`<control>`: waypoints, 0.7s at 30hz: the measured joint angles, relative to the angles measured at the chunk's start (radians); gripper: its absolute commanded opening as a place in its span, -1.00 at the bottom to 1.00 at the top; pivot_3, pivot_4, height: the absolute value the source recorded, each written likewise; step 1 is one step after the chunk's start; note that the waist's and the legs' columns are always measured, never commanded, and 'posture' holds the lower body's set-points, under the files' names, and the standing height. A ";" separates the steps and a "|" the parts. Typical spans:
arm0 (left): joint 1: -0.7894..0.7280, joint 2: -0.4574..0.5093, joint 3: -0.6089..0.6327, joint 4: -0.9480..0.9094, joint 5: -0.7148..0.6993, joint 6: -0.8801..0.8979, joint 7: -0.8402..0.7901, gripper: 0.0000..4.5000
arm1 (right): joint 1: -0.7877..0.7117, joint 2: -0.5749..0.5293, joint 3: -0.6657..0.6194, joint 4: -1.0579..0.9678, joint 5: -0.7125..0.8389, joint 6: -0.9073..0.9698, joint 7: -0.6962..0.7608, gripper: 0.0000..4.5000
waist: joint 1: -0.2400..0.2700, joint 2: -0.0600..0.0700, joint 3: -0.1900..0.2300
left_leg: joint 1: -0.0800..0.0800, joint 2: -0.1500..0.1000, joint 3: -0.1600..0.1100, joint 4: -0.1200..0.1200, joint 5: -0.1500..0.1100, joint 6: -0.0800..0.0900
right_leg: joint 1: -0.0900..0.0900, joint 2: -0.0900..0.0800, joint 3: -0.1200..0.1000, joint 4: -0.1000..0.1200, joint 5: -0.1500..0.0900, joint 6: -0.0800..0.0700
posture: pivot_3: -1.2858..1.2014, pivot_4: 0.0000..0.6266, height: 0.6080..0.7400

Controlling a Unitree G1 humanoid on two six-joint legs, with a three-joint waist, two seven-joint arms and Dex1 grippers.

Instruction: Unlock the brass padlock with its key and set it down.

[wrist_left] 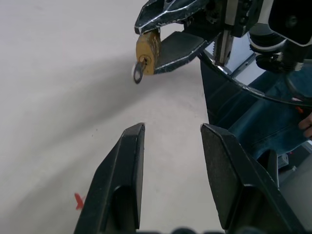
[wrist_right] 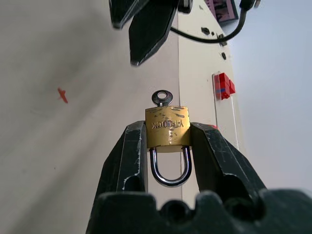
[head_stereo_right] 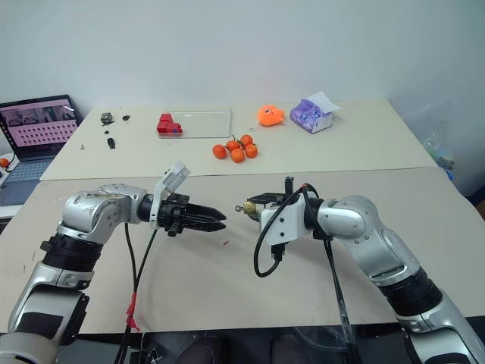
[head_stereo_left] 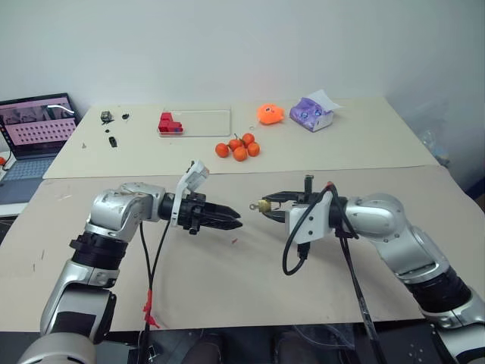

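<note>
My right gripper [wrist_right: 168,132] is shut on the brass padlock [wrist_right: 167,126], one finger on each side of its body. The silver shackle loops back between the fingers and looks closed. The key [wrist_right: 162,98] sits in the keyhole, its round head sticking out toward my left gripper [head_stereo_left: 236,222]. Both grippers hover above the middle of the table, facing each other a short gap apart. In the left wrist view the padlock [wrist_left: 147,51] and key [wrist_left: 138,73] hang ahead of my left gripper [wrist_left: 173,127], which is open with nothing between its fingers.
Several orange fruits [head_stereo_left: 239,146] lie behind the grippers. Farther back are red blocks [head_stereo_left: 168,123] on a clear tray, an orange toy [head_stereo_left: 270,114] and a purple packet [head_stereo_left: 313,114]. A laptop [head_stereo_left: 34,129] stands at the far left. A red speck [head_stereo_left: 234,241] marks the table below the grippers.
</note>
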 measured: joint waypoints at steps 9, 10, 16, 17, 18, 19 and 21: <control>-0.053 -0.012 0.008 -0.032 -0.033 0.001 0.018 -0.15 | 0.037 0.011 -0.015 -0.052 0.000 0.049 0.016 -0.60 | -0.003 0.000 0.000 | 0.000 0.000 0.001 0.000 0.000 0.000 | 0.000 0.000 0.000 0.000 0.000 0.000 | 0.03 -0.52 1.00; -0.055 -0.012 0.008 -0.032 -0.036 0.001 0.018 -0.15 | 0.037 0.014 -0.015 -0.054 0.000 0.051 0.016 -0.60 | -0.003 0.000 0.000 | 0.000 0.000 0.001 0.000 0.000 0.000 | 0.000 0.000 0.000 0.000 0.000 0.000 | 0.03 -0.52 1.00; -0.073 -0.012 0.008 -0.032 -0.047 -0.003 0.019 -0.15 | 0.038 0.021 -0.015 -0.061 -0.001 0.066 0.016 -0.60 | -0.001 0.000 0.000 | 0.000 0.000 0.001 0.000 0.000 0.000 | 0.000 0.000 0.000 0.000 0.000 0.000 | 0.03 -0.52 1.00; -0.073 -0.012 0.008 -0.032 -0.047 -0.004 0.018 -0.15 | 0.038 0.021 -0.015 -0.061 -0.001 0.068 0.016 -0.60 | -0.001 0.000 0.000 | 0.000 0.000 0.001 0.000 0.000 0.000 | 0.000 0.000 0.000 0.000 0.000 0.000 | 0.03 -0.52 1.00; -0.073 -0.012 0.008 -0.032 -0.047 -0.006 0.017 -0.15 | 0.038 0.020 -0.016 -0.062 -0.001 0.070 0.017 -0.60 | -0.001 0.000 0.000 | 0.000 0.000 0.001 0.000 0.000 0.000 | 0.000 0.000 0.000 0.000 0.000 0.000 | 0.03 -0.52 1.00; -0.073 -0.008 0.007 -0.032 -0.047 -0.009 0.014 -0.15 | 0.038 0.020 -0.018 -0.066 -0.001 0.074 0.017 -0.60 | -0.001 0.000 0.000 | 0.000 0.000 0.001 0.000 0.000 0.000 | 0.000 0.000 0.000 0.000 0.000 0.000 | 0.03 -0.52 1.00; -0.073 0.001 0.007 -0.030 -0.047 -0.020 0.007 -0.15 | 0.038 0.020 -0.023 -0.072 0.000 0.079 0.017 -0.60 | -0.002 0.000 0.000 | 0.000 0.000 0.001 0.000 0.000 0.000 | 0.000 0.000 0.000 0.000 0.000 0.000 | 0.03 -0.52 1.00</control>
